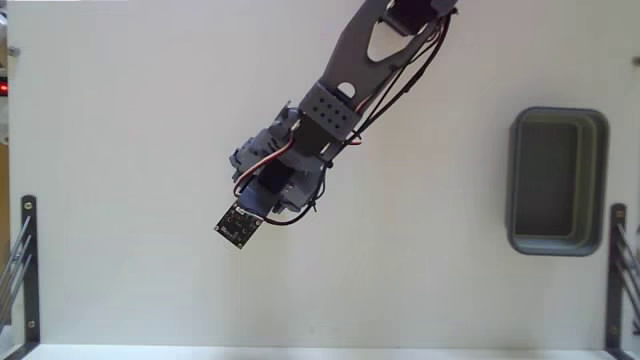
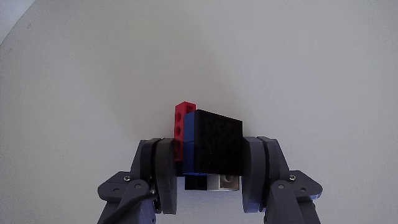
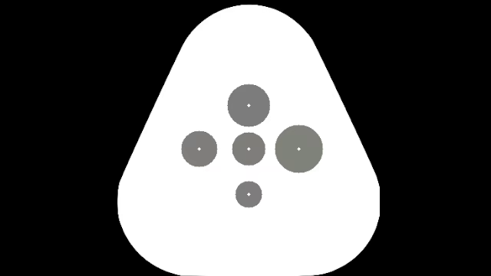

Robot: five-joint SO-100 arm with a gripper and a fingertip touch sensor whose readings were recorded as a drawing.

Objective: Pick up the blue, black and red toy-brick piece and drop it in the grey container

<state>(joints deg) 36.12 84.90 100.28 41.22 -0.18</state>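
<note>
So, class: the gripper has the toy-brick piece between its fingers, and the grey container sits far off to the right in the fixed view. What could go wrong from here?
1. The toy-brick piece juts out past the gripper, whose fingers hold only its lower part, so it might twist or slip during the move.
2. The grey container lies well to the right in the fixed view; over that long carry, an early release would land the piece on the table.

My arm (image 1: 345, 85) is grey-blue printed plastic, with red and black cables (image 1: 400, 85) looped alongside. A small black circuit board (image 1: 238, 226) sits at its wrist. Its fingers (image 2: 160, 171) are rounded, with visible screws.
</note>
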